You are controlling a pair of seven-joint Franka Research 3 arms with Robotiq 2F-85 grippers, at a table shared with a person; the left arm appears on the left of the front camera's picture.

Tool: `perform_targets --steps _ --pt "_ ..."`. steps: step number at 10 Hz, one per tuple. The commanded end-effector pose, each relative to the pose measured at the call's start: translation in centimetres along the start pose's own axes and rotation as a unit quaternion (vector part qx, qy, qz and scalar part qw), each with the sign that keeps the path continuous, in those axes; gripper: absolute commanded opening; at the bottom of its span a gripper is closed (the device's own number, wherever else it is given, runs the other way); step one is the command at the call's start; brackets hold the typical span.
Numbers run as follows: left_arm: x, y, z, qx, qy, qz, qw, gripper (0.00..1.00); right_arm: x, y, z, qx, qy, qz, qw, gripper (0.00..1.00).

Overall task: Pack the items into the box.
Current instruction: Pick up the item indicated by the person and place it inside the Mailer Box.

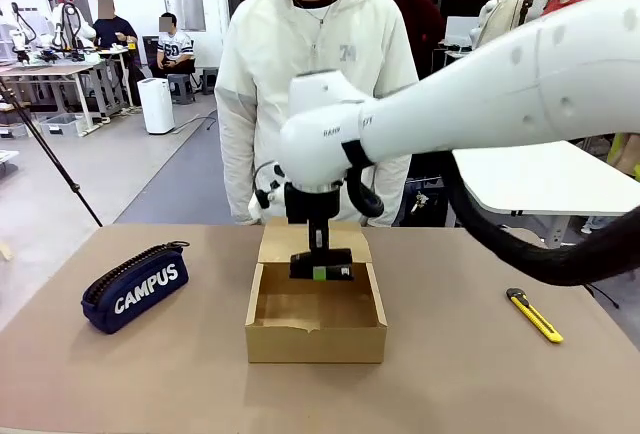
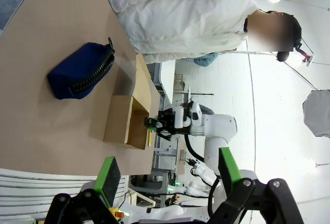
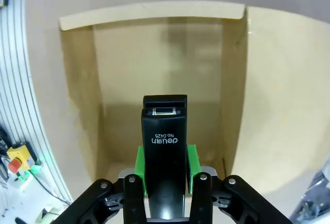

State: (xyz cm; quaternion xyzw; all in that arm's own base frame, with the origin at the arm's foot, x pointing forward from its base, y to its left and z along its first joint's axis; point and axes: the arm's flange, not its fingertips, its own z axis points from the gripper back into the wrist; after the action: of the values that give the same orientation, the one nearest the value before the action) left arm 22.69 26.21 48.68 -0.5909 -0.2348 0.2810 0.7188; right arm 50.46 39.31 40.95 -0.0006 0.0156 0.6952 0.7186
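Black stapler (image 3: 164, 146) sits clamped between the right jaws, over the open box (image 1: 315, 342).

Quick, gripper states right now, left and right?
Left gripper: open, holding nothing.
Right gripper: closed on the black stapler, over the box.

The front view sits on the robot's side, looking slightly down and across the table (image 1: 480, 354) at the person (image 1: 315, 64) standing at its far edge; the left wrist view, rolled sideways, looks from well back past the pencil case (image 2: 80, 72) to the box (image 2: 124, 126); the right wrist view hangs close over that box, facing straight down into it; all three share the box.
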Motion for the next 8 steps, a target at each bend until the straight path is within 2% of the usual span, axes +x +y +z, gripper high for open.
perform_targets --steps 1,3,5,6,7,8 --pt "-0.1 -0.1 0.2 -0.006 0.001 -0.007 1.0 1.0 1.1 -0.4 -3.3 0.002 -0.015 -0.001 1.0 0.0" --pt "-0.1 -0.1 0.2 -0.006 0.001 -0.007 1.0 1.0 1.5 -0.5 -7.0 0.012 -0.005 -0.008 1.0 0.0" --pt "-0.1 -0.1 0.2 -0.006 0.001 -0.007 1.0 1.0 1.6 -0.4 -7.6 0.019 0.024 0.005 1.0 0.0" --pt "-0.1 -0.1 0.2 -0.006 0.001 -0.007 1.0 1.0 1.6 -0.5 -7.6 0.026 0.023 0.012 0.999 0.35" --pt "-0.1 -0.1 0.2 -0.006 0.001 -0.007 1.0 1.0 1.5 -0.7 -7.5 0.027 0.024 0.019 0.999 0.93" --pt "-0.1 -0.1 0.2 -0.006 0.001 -0.007 1.0 1.0 1.6 -0.8 -7.5 0.03 0.026 0.02 0.999 1.0"
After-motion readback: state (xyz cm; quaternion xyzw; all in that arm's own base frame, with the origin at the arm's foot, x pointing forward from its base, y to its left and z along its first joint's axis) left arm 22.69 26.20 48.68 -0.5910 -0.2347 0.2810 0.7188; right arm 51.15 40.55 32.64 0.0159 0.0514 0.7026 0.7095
